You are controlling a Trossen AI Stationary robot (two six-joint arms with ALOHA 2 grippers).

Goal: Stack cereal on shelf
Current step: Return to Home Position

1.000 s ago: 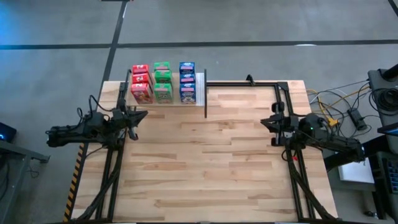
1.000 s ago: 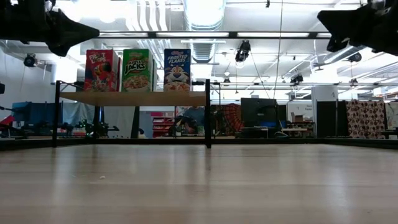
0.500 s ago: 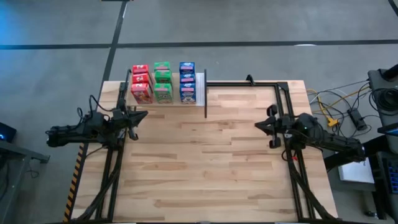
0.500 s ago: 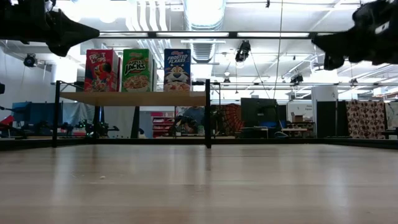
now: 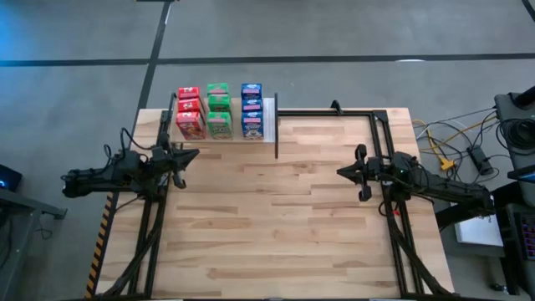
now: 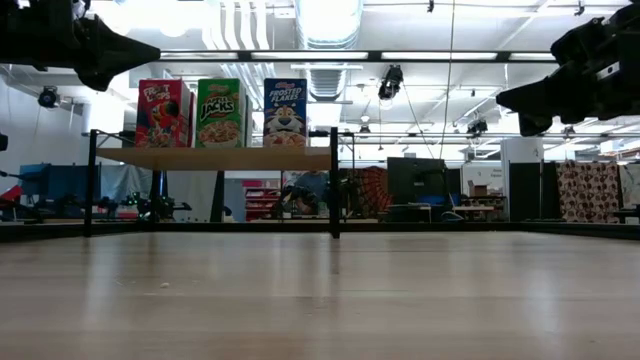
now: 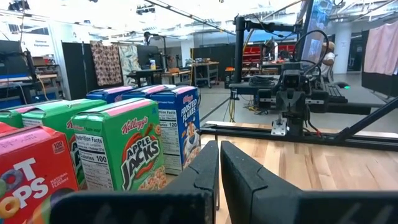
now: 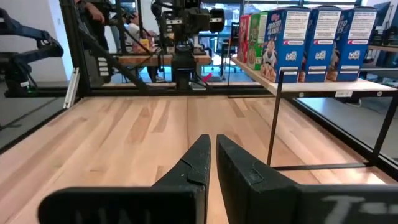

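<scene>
Right gripper [image 5: 344,172] pinched closed, empty, above tabletop's [image 5: 292,234] right side. Left gripper [image 5: 191,155] same, near shelf [image 5: 268,117]. Cereal boxes [image 5: 219,111] in red, green, blue rows on shelf. Stacking looks done, nothing left to hold.

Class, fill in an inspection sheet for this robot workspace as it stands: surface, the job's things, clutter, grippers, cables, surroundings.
Surface: light wooden plank tabletop, no boxes on it.
Job's things: three red cereal boxes, three green cereal boxes and three blue cereal boxes, upright in side-by-side rows on the light wooden shelf with black uprights.
Clutter: nothing seen.
Grippers: left gripper shut, empty, over the table's left edge near the shelf; right gripper shut, empty, over the right side.
Cables: yellow and black cables on the floor right of the table.
Surroundings: grey concrete floor; a workshop room behind.
</scene>
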